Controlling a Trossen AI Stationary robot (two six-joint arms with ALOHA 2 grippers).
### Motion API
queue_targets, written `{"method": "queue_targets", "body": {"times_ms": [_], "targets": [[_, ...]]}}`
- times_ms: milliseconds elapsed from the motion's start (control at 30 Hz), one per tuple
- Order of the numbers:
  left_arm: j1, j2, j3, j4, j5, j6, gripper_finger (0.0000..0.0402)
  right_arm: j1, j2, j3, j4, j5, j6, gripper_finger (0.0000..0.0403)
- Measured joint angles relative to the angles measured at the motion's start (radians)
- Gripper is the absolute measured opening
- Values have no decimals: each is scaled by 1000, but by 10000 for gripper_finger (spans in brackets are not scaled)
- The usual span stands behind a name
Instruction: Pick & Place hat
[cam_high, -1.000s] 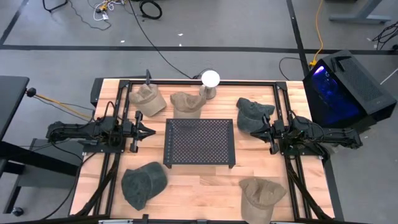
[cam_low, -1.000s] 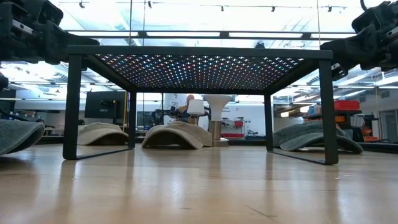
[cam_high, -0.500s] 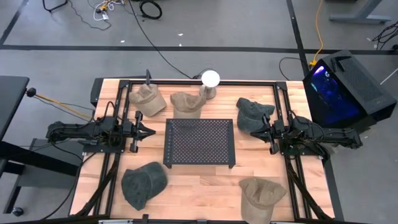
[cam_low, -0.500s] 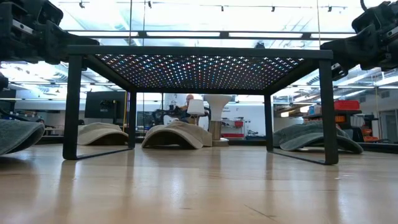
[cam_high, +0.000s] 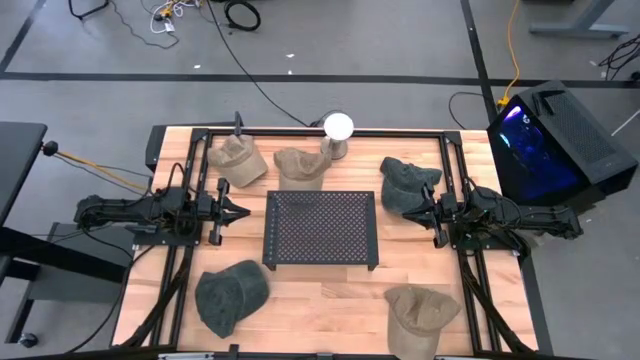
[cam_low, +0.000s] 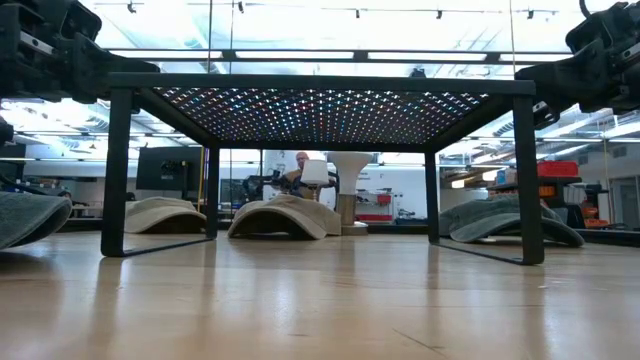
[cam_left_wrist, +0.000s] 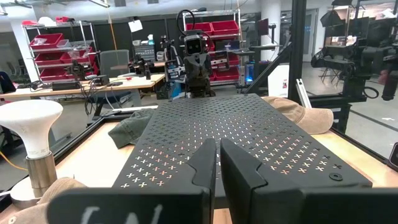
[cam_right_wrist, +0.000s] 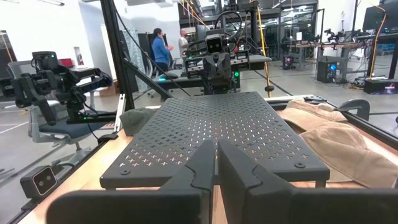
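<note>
Five hats lie crown up on the wooden table. A tan hat (cam_high: 237, 158) sits far left, a second tan hat (cam_high: 300, 167) far middle, and a dark green hat (cam_high: 405, 182) far right. Another dark green hat (cam_high: 230, 296) lies near left and a tan hat (cam_high: 420, 312) near right. My left gripper (cam_high: 243, 211) is shut and level at the left of the black perforated stand (cam_high: 320, 228). My right gripper (cam_high: 408, 210) is shut and level at its right, beside the far right hat. Neither gripper holds anything.
The perforated stand (cam_low: 320, 100) stands on four legs at the table's middle. A white bulb-shaped lamp (cam_high: 338, 128) stands at the far edge. Black rails (cam_high: 176, 280) run along both sides. A lit computer case (cam_high: 550, 140) stands beyond the right edge. People (cam_right_wrist: 160, 50) show in the room behind.
</note>
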Motion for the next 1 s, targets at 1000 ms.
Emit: {"method": "queue_targets", "body": {"times_ms": [1000], "targets": [[0,0,0,0,0,0,30,0,0,0,76,0,138,25]]}}
